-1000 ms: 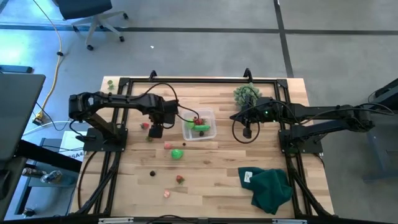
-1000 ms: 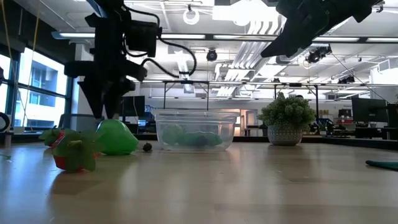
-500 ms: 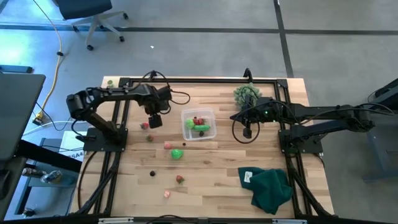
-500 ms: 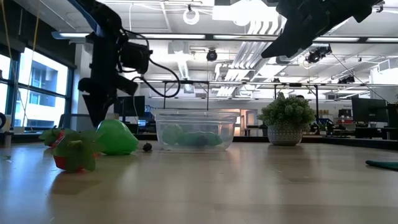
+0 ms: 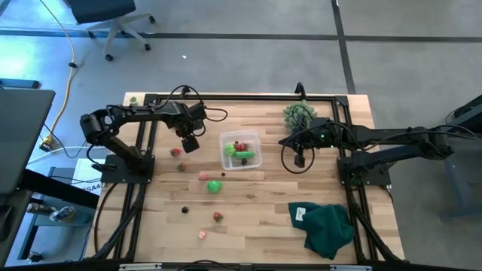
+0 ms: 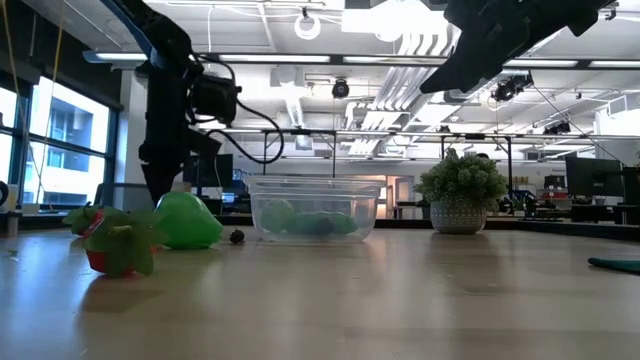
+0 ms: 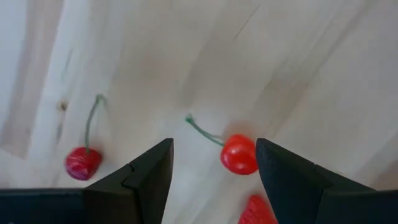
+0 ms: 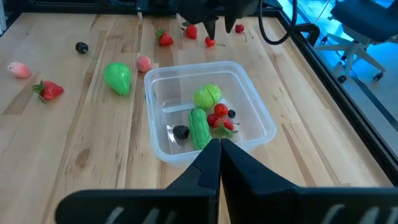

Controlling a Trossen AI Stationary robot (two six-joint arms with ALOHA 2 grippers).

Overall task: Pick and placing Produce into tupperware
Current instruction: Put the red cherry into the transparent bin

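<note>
The clear tupperware (image 5: pixel 259 144) stands mid-table and holds a green ball (image 8: pixel 207 96), a green elongated piece (image 8: pixel 199 128), red bits and a dark berry. Loose produce lies on the wood to its left and near side. My left gripper (image 7: pixel 214 149) points down, open, over a red cherry (image 7: pixel 239 154) with a green stem; the cherry lies on the table between the fingers, nearer one of them, untouched. A darker cherry (image 7: pixel 83 163) lies outside the other finger. My right gripper (image 8: pixel 217 148) hangs shut in the air right of the tupperware.
A green piece (image 5: pixel 215 186), pink bits (image 5: pixel 202 176), a dark berry (image 5: pixel 184 210) and a strawberry (image 5: pixel 218 217) lie scattered near the tupperware. A bushy grey-green ball (image 5: pixel 296 114) stands at the far edge; a dark green cloth (image 5: pixel 327 227) lies near right.
My left gripper has gone from beside the tupperware's left wall toward the table's far edge and a little down, rolling about its own axis, and now stands over the cherries. Its fingers have stayed open. No produce has moved.
</note>
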